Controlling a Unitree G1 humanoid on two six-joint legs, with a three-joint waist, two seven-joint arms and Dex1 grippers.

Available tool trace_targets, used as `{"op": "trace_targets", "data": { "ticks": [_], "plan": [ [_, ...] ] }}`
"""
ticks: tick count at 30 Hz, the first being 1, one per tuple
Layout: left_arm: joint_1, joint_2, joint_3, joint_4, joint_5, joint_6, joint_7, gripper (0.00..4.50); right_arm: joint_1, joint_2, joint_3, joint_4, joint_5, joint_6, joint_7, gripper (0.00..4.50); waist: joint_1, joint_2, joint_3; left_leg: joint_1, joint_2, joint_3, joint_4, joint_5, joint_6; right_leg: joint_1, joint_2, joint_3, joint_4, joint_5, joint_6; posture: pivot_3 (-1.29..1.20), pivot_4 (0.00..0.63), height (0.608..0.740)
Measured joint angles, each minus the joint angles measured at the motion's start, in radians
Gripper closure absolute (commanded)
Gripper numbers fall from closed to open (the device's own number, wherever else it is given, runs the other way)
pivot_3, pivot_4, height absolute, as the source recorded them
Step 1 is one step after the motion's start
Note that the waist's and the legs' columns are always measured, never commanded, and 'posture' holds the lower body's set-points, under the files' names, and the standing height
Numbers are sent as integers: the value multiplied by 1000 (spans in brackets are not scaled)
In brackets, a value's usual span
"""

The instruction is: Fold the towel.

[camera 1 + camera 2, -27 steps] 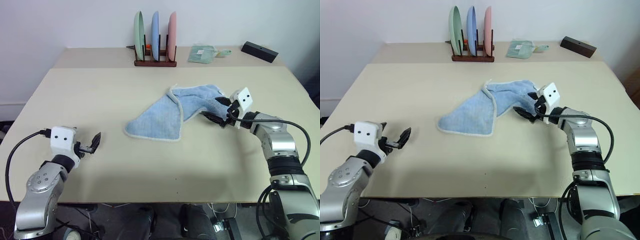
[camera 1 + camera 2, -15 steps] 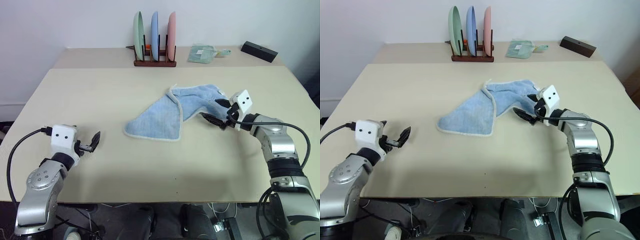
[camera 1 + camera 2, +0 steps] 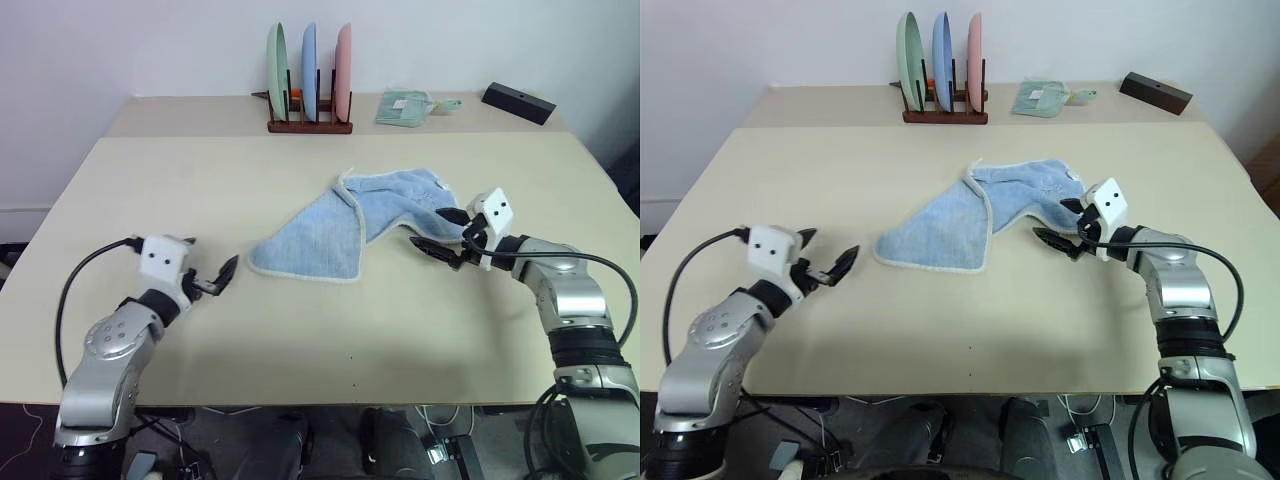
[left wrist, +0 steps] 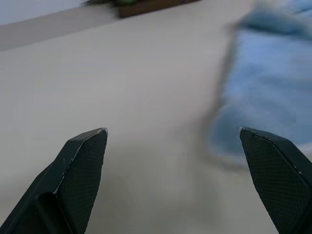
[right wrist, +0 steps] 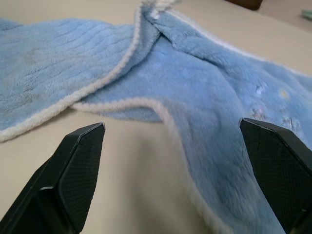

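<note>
Towel first — the light blue fluffy terry towel (image 3: 345,228) lies rumpled mid-table on the beige tabletop (image 3: 300,330). A wooden rack of three upright plates (image 3: 310,75), a folded pale green cloth (image 3: 405,107) and a black box (image 3: 518,103) sit far behind. Nothing blocks it. Left gripper (image 3: 222,279) reaches level toward its near corner, spread wide, empty; right gripper (image 3: 441,233) sits at its right edge — wide apart, holding nothing.

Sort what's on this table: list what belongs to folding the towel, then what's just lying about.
Belongs to the job:
towel, crumpled mid-table
left gripper, open, near the towel's corner
right gripper, open, at the towel's right edge

Just lying about:
plate rack with three plates
small green cloth
black box
</note>
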Motion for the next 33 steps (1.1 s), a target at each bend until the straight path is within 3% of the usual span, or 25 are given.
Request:
{"op": "trace_targets", "data": {
  "ticks": [5,11,19,22,29,33],
  "plan": [
    [-196,10,-216,-1,0,94,-95,90,90,0,-13,-139,35,62,-13,0,1,0,0,0,0,2,2,-1,1,0,0,1,1,0,0,0,150,740],
    [-389,-25,-522,152,107,175,-168,90,125,5,-20,-204,37,77,-60,0,-3,0,0,1,1,4,0,-1,1,-1,1,3,1,0,1,0,150,740],
    [-489,-169,-577,282,133,321,-125,90,156,8,-19,-246,48,82,-89,0,-1,0,0,0,1,5,1,-1,1,-1,1,3,1,1,2,0,150,740],
    [-474,-191,-560,288,130,342,-110,977,156,14,-4,-246,47,80,-89,0,-2,0,0,0,1,5,1,-1,1,-2,1,4,1,1,2,0,150,740],
    [-433,-188,-521,288,141,314,-79,4450,108,37,23,-238,47,64,-88,0,0,0,0,0,1,6,2,-1,1,-1,2,4,1,1,2,0,150,740],
    [-419,-174,-517,288,149,271,-78,4450,113,37,41,-241,45,64,-88,0,-1,0,0,1,1,6,2,-1,1,-1,2,4,1,1,2,0,150,740]
  ]
}}
